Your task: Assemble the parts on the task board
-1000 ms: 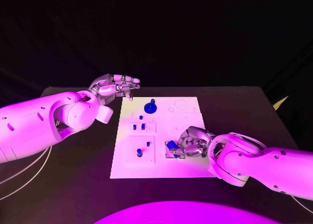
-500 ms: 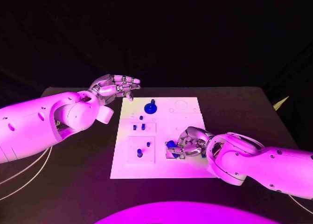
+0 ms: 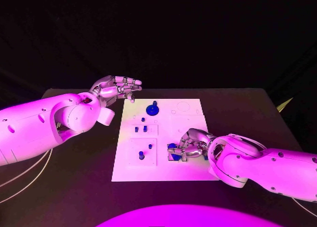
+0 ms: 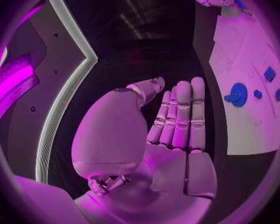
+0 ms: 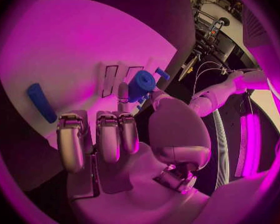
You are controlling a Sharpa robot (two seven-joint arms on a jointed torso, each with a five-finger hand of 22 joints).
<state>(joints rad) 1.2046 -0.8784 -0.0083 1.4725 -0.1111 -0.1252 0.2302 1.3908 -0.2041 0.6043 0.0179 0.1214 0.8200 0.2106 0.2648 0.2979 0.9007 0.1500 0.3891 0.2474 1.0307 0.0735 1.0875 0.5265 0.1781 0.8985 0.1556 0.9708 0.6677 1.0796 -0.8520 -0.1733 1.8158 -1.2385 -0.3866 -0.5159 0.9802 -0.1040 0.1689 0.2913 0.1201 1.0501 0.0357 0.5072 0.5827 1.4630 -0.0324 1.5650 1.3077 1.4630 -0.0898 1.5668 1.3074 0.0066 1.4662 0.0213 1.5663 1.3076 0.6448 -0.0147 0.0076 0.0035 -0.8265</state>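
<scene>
Right now one white task board point(image 3: 189, 171) lies in the middle of the black table point(image 3: 76, 179). Two hands are near it.

The right hand point(image 3: 190, 144) sits low over the board's near right part. Its fingers are curled around one small blue part point(image 3: 175, 149). In the right wrist view that held part point(image 5: 141, 84) looks like a short round blue piece, and the thumb and a finger pinch it. One long blue peg point(image 5: 40, 102) lies flat on the board, close beside the hand. One more small blue bit point(image 5: 163, 74) pokes out past the held part.

The left hand point(image 3: 119, 88) hangs above the table just beside the board's far left corner. It holds nothing. In the left wrist view its fingers point(image 4: 180, 114) are straight and side by side, with the thumb a little apart.

On the board, one big round blue wheel point(image 3: 152, 109) stands near the far edge. Two small blue pieces point(image 3: 140, 128) sit side by side below it. Two more small blue pieces point(image 3: 145, 150) sit in the near left square. In the left wrist view the wheel point(image 4: 237, 94) shows with three small blue pieces point(image 4: 269, 74) near it.
</scene>
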